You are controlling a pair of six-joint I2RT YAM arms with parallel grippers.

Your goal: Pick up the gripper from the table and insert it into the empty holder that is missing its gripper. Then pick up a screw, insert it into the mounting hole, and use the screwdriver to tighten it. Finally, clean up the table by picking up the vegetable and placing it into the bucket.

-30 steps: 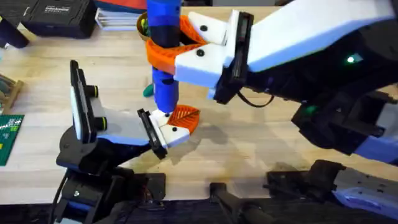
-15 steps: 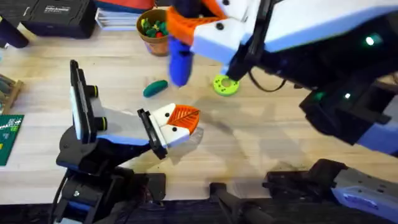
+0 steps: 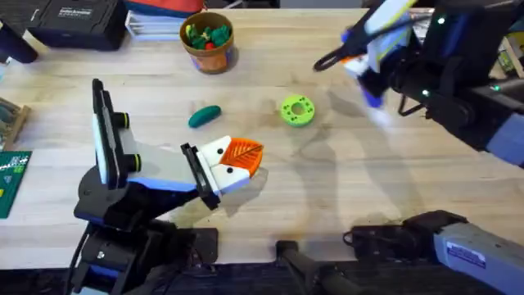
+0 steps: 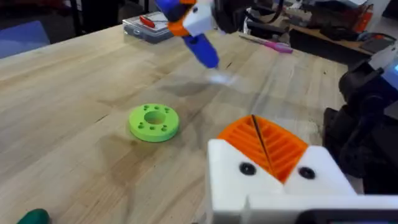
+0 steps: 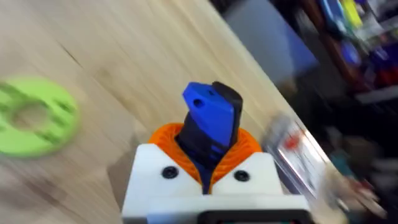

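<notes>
My right gripper (image 3: 370, 59) hangs over the table's far right, shut on the blue screwdriver (image 5: 210, 121), which stands between its orange pads. In the left wrist view the screwdriver (image 4: 202, 46) points down at the wood. My left gripper (image 3: 237, 160) rests low at the table's middle, shut. Both its white mounts carry orange ribbed wedges (image 4: 266, 144) pressed together, and each mount shows a dark round spot. The teal-green vegetable (image 3: 205, 115) lies just beyond the left gripper. The brown bucket (image 3: 208, 51) with green and red pieces stands at the back.
A lime-green disc with holes (image 3: 296, 111) lies between the two grippers. A black case (image 3: 74, 20) and stacked books sit at the back left, a green circuit board (image 3: 11, 180) at the left edge, and a clear box (image 4: 146, 25) at the back right.
The right arm has lifted the screwdriver off the left gripper's mount and swung it away to the far right. That uncovered the bucket, the vegetable and the disc. The left arm has not moved.
</notes>
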